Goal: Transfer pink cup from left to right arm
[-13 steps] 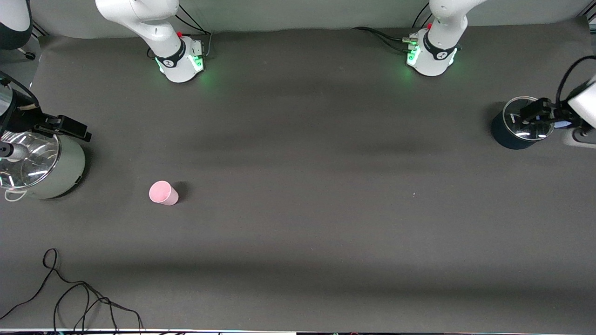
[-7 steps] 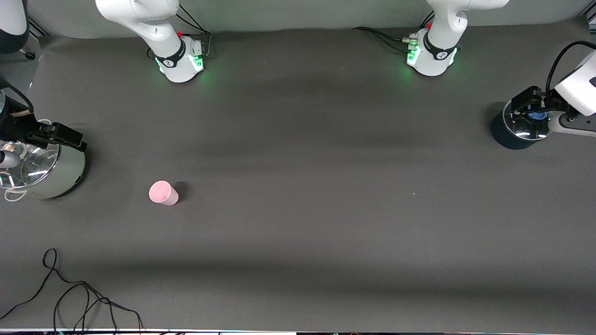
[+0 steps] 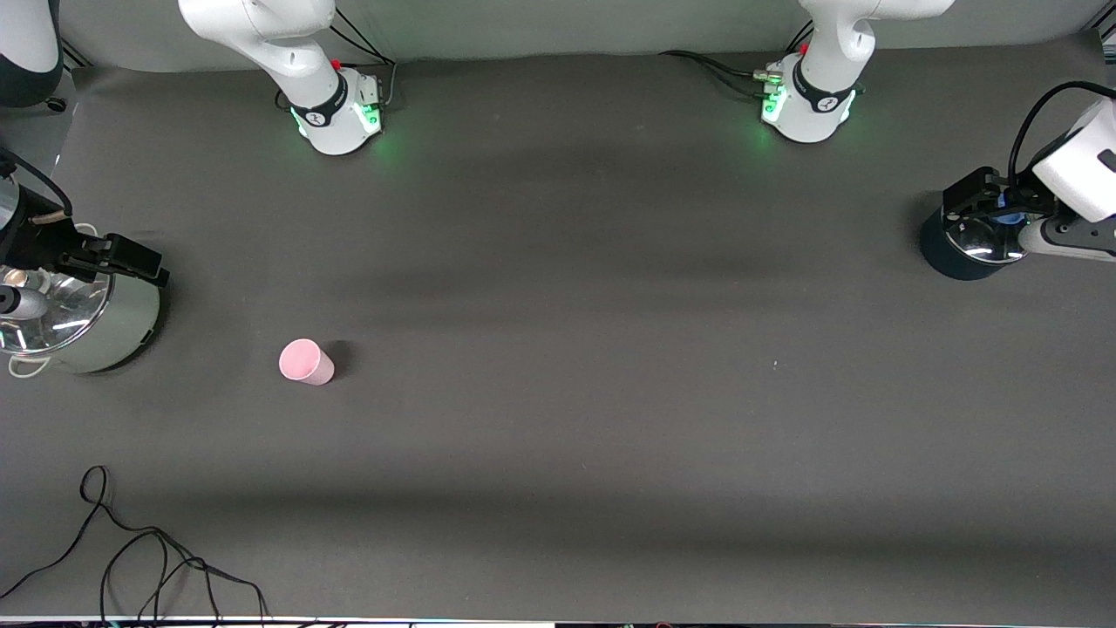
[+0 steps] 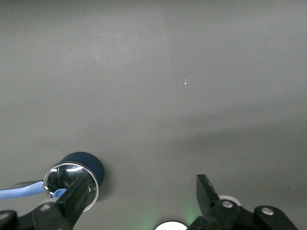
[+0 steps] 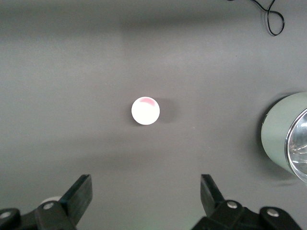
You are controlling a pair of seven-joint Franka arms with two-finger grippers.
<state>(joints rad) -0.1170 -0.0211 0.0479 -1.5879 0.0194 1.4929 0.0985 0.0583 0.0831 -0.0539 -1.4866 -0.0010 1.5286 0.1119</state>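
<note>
The table (image 3: 558, 436) was covered with a dark grey mat. The left arm (image 3: 1077, 161) reached out to its own end of the table, its white wrist block tilted above a dark blue pot (image 3: 946, 253) with a glass lid. The left gripper (image 3: 981, 205) hung over that pot; in the left wrist view its two black fingers (image 4: 79, 194) stood wide apart with nothing between them. The right arm (image 3: 270, 35) rose from its base and swung out to its own end of the table. The right gripper (image 3: 109, 253) hung over the rim of a pale green pot (image 3: 131, 323) with a glass lid; the right wrist view showed its jaws spread wide and empty.

The cup (image 3: 305, 362) stood upright on the mat, toward the right arm's end of the table, nearer the front camera than the right arm's base. It lay near the pale green pot but clear of it, apart from the right gripper and well apart from the left gripper. In the right wrist view the cup (image 5: 145, 110) showed mouth-up on bare mat ahead of the spread fingers (image 5: 79, 189), untouched.

A loose black cable (image 3: 148, 549) lay coiled on the mat nearer the front camera than the cup, well apart from it. Nothing stood between the cup and the right gripper.
</note>
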